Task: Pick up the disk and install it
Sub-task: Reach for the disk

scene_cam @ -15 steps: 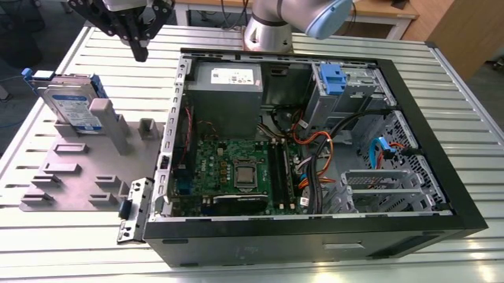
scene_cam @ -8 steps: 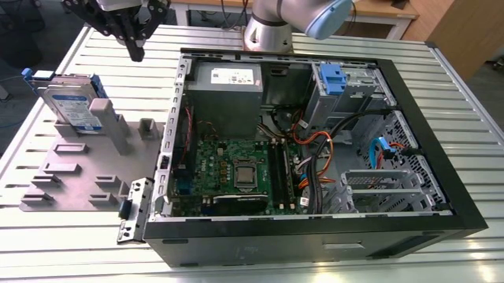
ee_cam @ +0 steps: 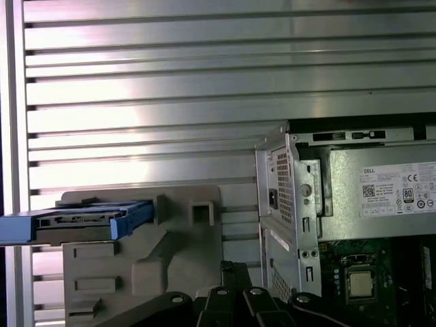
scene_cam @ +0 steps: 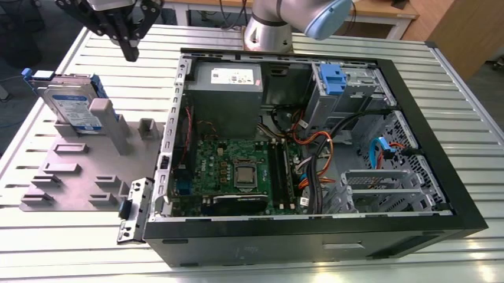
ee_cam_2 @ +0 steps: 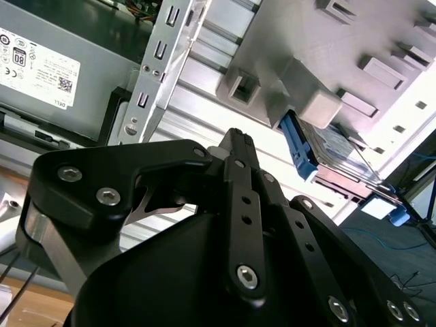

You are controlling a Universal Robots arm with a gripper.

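The disk (scene_cam: pixel 75 109) stands on edge in a grey holder plate (scene_cam: pixel 79 177) on the exterior view's left, label outward, with blue rails along its edges. My gripper (scene_cam: pixel 130 54) hangs above the table behind the holder, apart from the disk, with its black fingers shut together and nothing between them. In the second wrist view the disk (ee_cam_2: pixel 340 153) sits past the gripper (ee_cam_2: pixel 236 136), behind a grey post. The first wrist view looks down on the disk (ee_cam: pixel 75 225) edge-on, beside the gripper (ee_cam: pixel 231 269).
An open computer case (scene_cam: pixel 441 177) lies on the slatted metal table (scene_cam: pixel 118 259), with motherboard (scene_cam: pixel 236 171), grey power-supply box (scene_cam: pixel 226 79) and a blue drive carrier (scene_cam: pixel 332 79) in its bay. The arm's base (scene_cam: pixel 268 32) stands behind the case.
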